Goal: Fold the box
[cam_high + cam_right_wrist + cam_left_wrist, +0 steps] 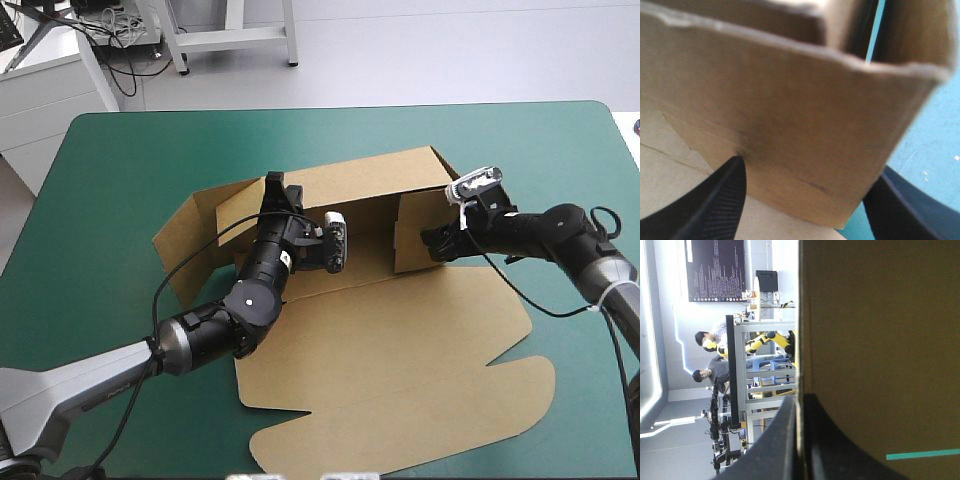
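The box (400,330), half-raised at the middle of the worktop (110,170), has its far wall pinched by the left gripper (273,188), fingers (840,445) nearly closed on the board, but the right gripper (433,245) only straddles the right wall (418,225) with fingers (720,200) wide, so that loose wall may fall outward.

box (400,330) on table (120,180), walls (370,185) along far side

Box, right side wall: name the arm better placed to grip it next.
Right. The right arm has its open jaws astride the right side wall of the box, one on each side. The left arm is busy: its jaws are shut on the far wall.
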